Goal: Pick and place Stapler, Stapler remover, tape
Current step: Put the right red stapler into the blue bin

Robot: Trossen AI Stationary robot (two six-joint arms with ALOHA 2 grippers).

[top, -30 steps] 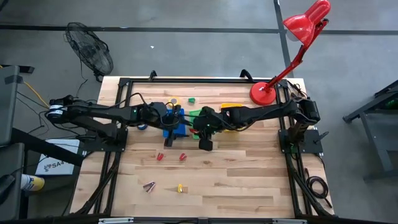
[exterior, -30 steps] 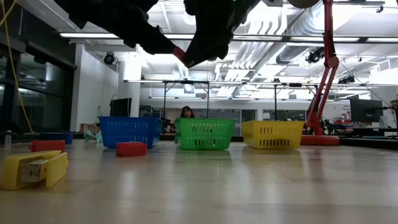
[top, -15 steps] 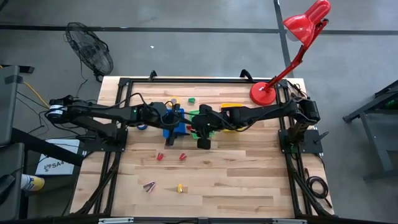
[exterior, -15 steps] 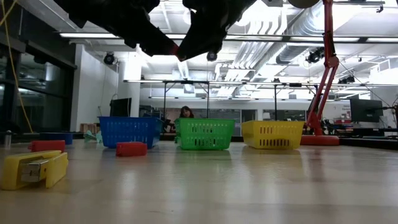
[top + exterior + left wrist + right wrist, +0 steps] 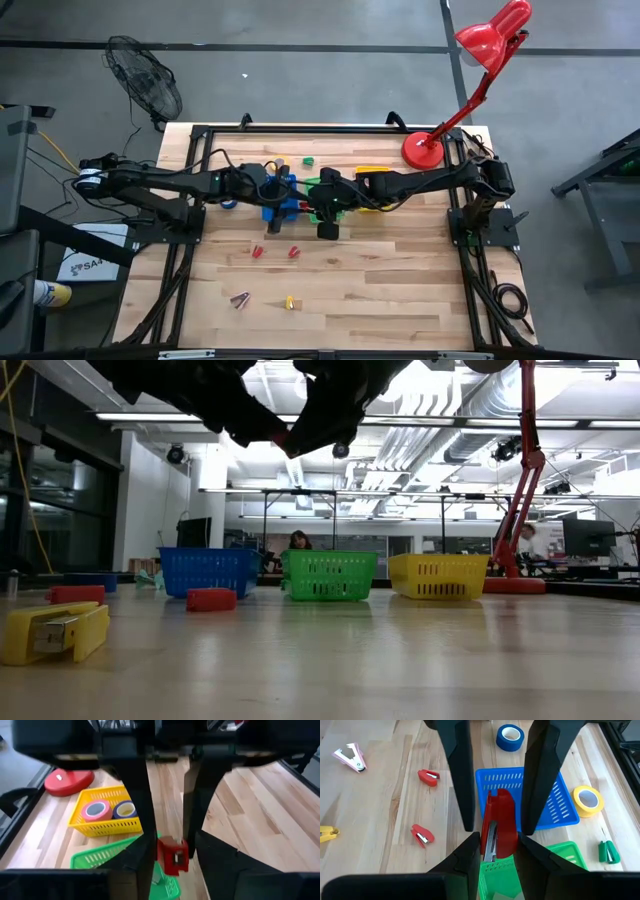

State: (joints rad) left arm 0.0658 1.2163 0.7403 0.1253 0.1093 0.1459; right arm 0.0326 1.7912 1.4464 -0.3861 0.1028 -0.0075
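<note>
While its fingers (image 5: 462, 780) clamp the red stapler (image 5: 498, 825) at frame centre, the right gripper (image 5: 495, 827) should hold still before releasing, as the left gripper (image 5: 167, 827) is still closing on the same stapler to take it over.

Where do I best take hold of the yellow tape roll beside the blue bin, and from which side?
The yellow tape roll lies flat on the table with its hole facing up, close to the blue bin. Coming straight down from above looks best. Put one finger in the hole and one outside, pinching the ring wall on the side away from the bin, where there is probably more room.
</note>
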